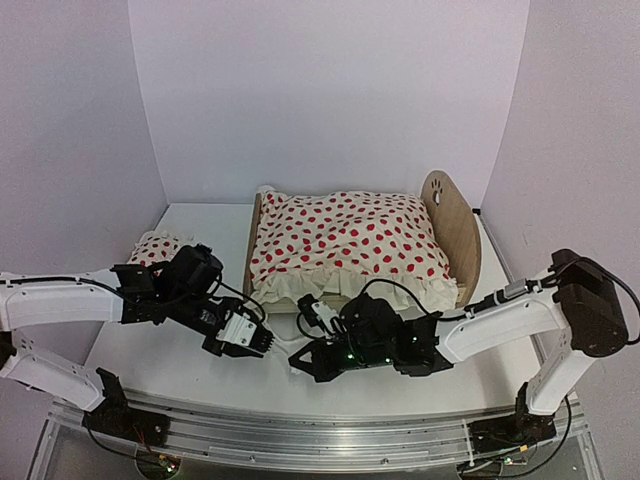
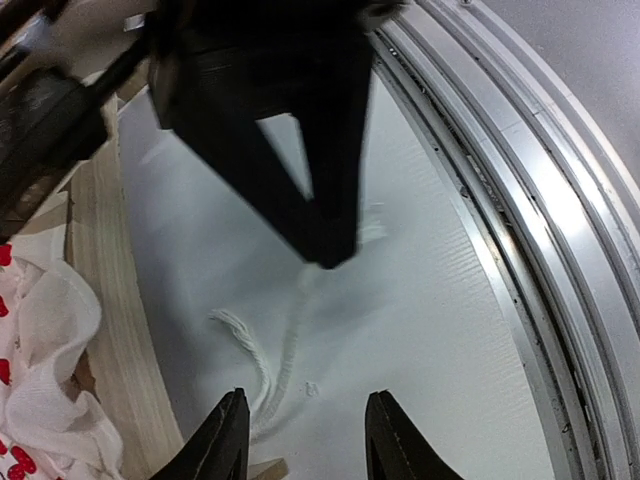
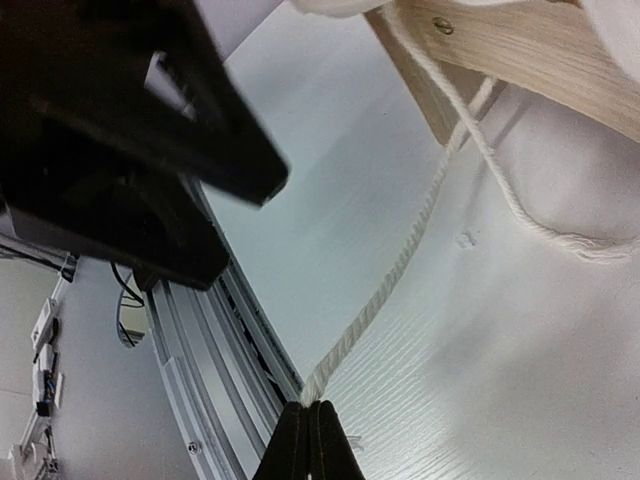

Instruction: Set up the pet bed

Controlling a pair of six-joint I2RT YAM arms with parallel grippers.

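Bed (image 1: 458, 235) stands at the centre of the top view, toward the back of the table (image 1: 190, 375), with its tall rounded end at the right and its lower end at the left. A red-dotted blanket (image 1: 345, 235) covers its whole top, and the ruffled edge hangs over the near side. A matching pillow (image 1: 155, 247) lies on the table left of the bed, apart from it.

A white cord (image 3: 400, 265) runs from the wooden frame at the upper right of the right wrist view down to the bottom centre. There the right gripper (image 3: 308, 440) has its fingertips pressed together on it. The cord is drawn straight. A second strand loops away to the right and ends frayed on the table.

In the top view this gripper sits low, just below the bed's near side at centre frame. The left gripper (image 2: 305, 445) is just left of it, pointing toward it. Its jaws stand partly apart with nothing pinched, and the slack cord lies on the table just ahead of them. A metal rail (image 2: 520, 200) runs down the right of the left wrist view.
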